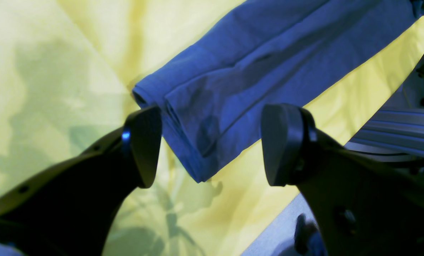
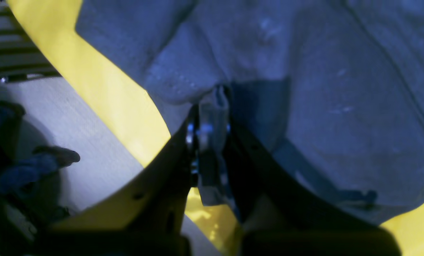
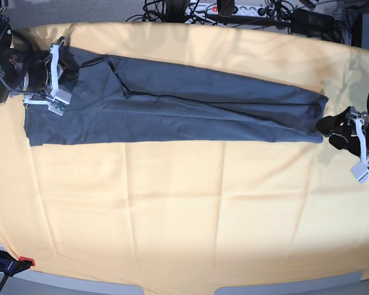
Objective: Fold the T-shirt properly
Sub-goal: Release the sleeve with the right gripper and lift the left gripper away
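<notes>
Worktop (image 3: 184,246) is covered edge to edge by a yellow tablecloth (image 3: 172,209), lightly creased, with fold lines running across it. Behind the far edge: grey floor, a tangle of black cables (image 3: 166,9) and a power strip (image 3: 234,8). A small red-and-black clamp (image 3: 15,265) sits at the near left corner. No containers in view.

T-shirt (image 3: 172,104) lies on the far half of the cloth, folded lengthwise into a long narrow band that runs nearly the full width of the worktop, flat with a few wrinkles.

Right pincer (image 2: 212,106), on the left of the base view, is closed tight on a bunched pinch of the T-shirt's fabric at that end; the right wrist view shows cloth squeezed between the jaws.

Left pincer (image 1: 212,142), on the right of the base view, is spread wide and holds nothing. It sits just off the T-shirt's other end; the folded corner (image 1: 197,170) shows in the gap between its pads (image 1: 144,145), with no contact visible.
</notes>
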`<state>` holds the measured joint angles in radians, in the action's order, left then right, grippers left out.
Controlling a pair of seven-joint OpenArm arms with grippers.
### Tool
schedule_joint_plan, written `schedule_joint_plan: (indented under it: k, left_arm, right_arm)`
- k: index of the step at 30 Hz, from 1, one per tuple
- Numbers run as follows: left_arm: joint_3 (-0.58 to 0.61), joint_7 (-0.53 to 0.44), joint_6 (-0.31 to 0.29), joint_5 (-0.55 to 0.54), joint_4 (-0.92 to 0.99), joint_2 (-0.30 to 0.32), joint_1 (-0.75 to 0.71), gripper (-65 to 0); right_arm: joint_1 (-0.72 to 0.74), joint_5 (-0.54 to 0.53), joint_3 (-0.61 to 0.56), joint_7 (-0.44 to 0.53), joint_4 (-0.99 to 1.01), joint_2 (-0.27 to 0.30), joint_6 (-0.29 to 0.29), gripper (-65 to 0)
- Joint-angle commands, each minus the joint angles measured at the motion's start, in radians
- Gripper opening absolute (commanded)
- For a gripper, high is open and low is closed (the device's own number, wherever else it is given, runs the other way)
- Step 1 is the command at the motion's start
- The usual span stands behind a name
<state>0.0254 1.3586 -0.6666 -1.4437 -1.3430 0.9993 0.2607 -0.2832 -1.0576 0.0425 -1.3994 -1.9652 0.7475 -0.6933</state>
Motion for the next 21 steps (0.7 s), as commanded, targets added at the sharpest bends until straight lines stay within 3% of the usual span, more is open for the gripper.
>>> schedule_joint_plan:
  k: [1, 2, 5, 7, 12, 15, 17, 20, 21]
  left_arm:
    - [-0.016, -0.008, -0.006, -0.021, -0.011, 0.035, 0.023, -19.9]
    - [-0.016, -0.008, -0.006, -0.02, -0.011, 0.039, 0.023, -19.9]
    - [-0.016, -0.008, -0.014, -0.019, -0.011, 0.056, 0.023, -19.9]
    - [-0.024, -0.009, -0.014, -0.006, -0.011, 0.072, 0.023, -19.9]
    - [-0.111, -0.013, -0.014, -0.005, -0.011, 0.11, 0.022, -19.9]
    - [-0.221, -0.012, -0.012, -0.002, -0.011, 0.117, 0.022, -19.9]
    - [-0.31, -0.016, 0.015, 0.018, -0.011, 0.112, 0.022, -19.9]
    - [-0.437, -0.02, 0.055, 0.079, -0.01, 0.105, 0.013, -19.9]
    - [-0.471, -0.022, 0.062, 0.093, -0.007, 0.106, 0.006, -19.9]
  right_arm:
    - [0.009, 0.009, 0.011, 0.003, -0.011, 0.02, -0.005, -65.0]
    - [0.009, 0.015, 0.011, 0.003, -0.011, 0.021, -0.005, -61.8]
    - [0.01, 0.019, 0.011, 0.003, -0.011, 0.029, -0.005, -41.6]
    - [0.012, 0.008, 0.011, 0.003, -0.015, 0.051, -0.005, -36.4]
    - [0.012, -0.141, 0.029, 0.003, -0.089, 0.132, -0.005, -36.5]
    - [0.011, -0.214, 0.093, 0.003, -0.144, 0.139, -0.002, -37.3]
    - [0.012, -0.217, 0.152, 0.065, -0.147, 0.114, -0.004, -43.9]
    - [0.011, -0.143, 0.223, 0.135, -0.145, 0.045, -0.005, -62.0]
    - [0.011, -0.116, 0.235, 0.159, -0.139, 0.018, -0.005, -65.0]
